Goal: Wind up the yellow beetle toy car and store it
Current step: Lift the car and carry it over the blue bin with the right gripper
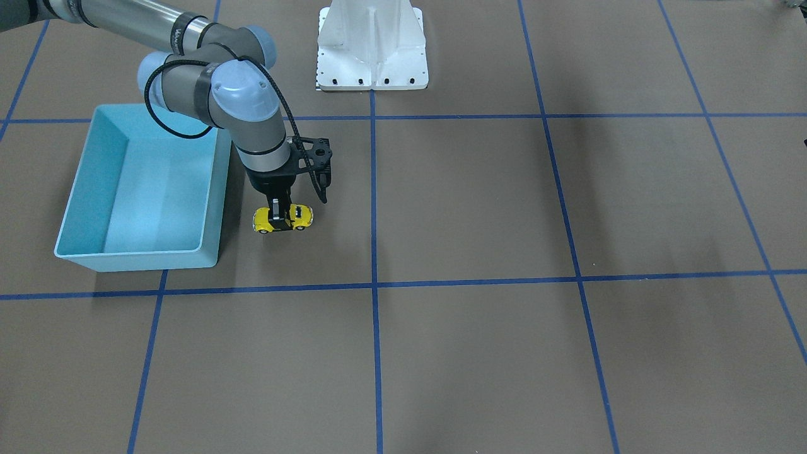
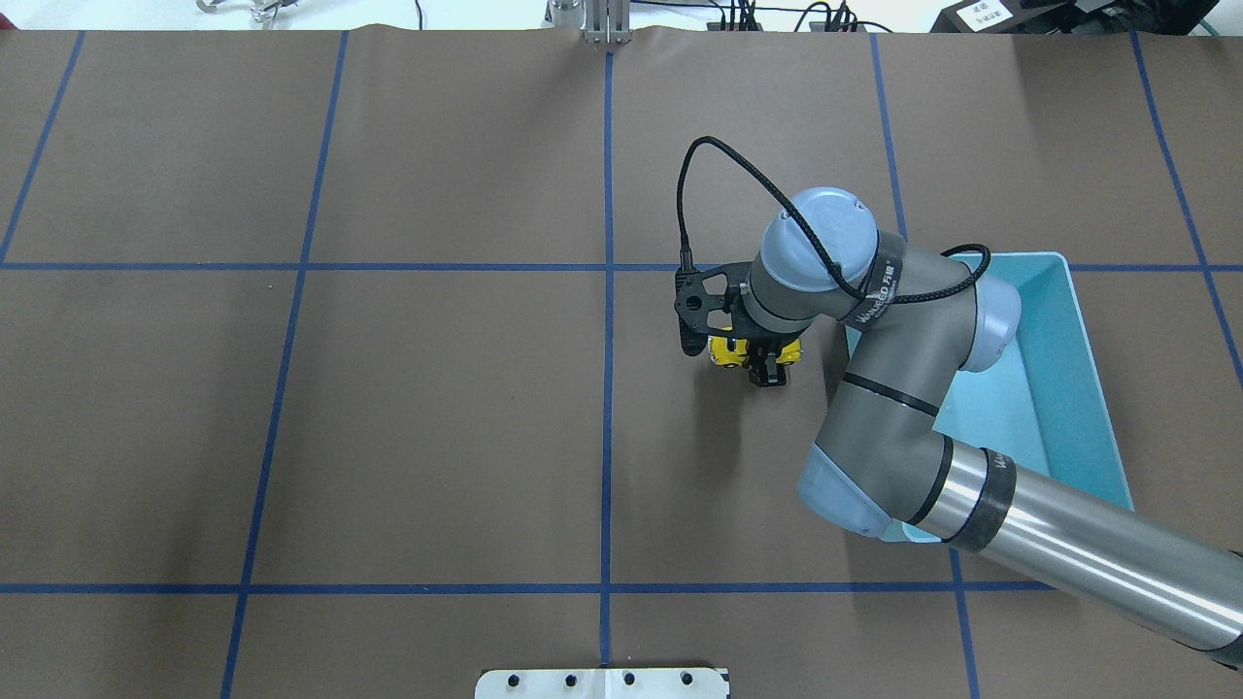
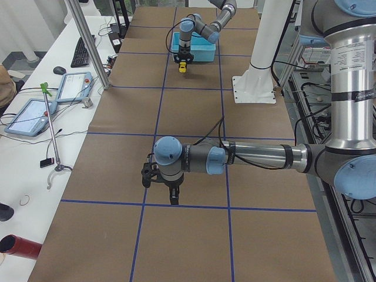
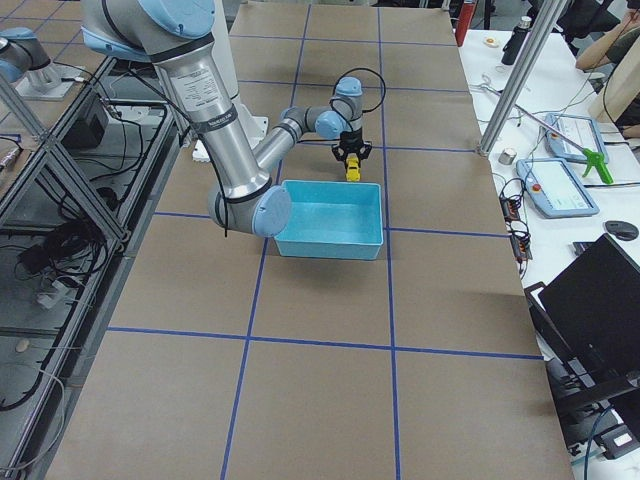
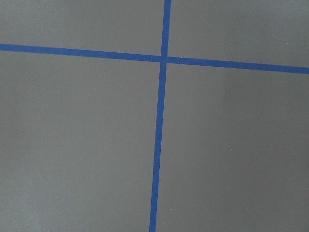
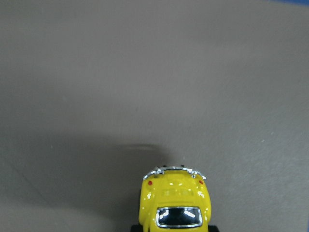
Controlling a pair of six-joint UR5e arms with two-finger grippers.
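**Right claw clamping the beetle next to the bin**

The yellow beetle toy car (image 1: 303,216) is held just above the brown table (image 1: 504,208), just beside the open light blue bin (image 1: 135,261) but outside it. Its wheels are hanging clear of the mat.

I'm judging it as light, hard and glossy. That makes it stiff enough to squeeze but slippery on the rounded roof, and the little wheels are likely its weak spot. I'm reckoning the flat door sides at mid-body are the place to hold it, leaving the wheels free to roll for the wind-up.

The right gripper (image 1: 283,213) is pointing straight down, and its jaws are standing narrow across the car's middle. It is clenching the body, one finger on each side. In the right wrist view the car's rear window and bumper are poking out ahead of the jaws.

The left gripper (image 3: 170,192) is hanging well apart over bare mat and blue tape lines (image 5: 159,145). It shows only in the side view, so I can't tell whether it is open or closed.
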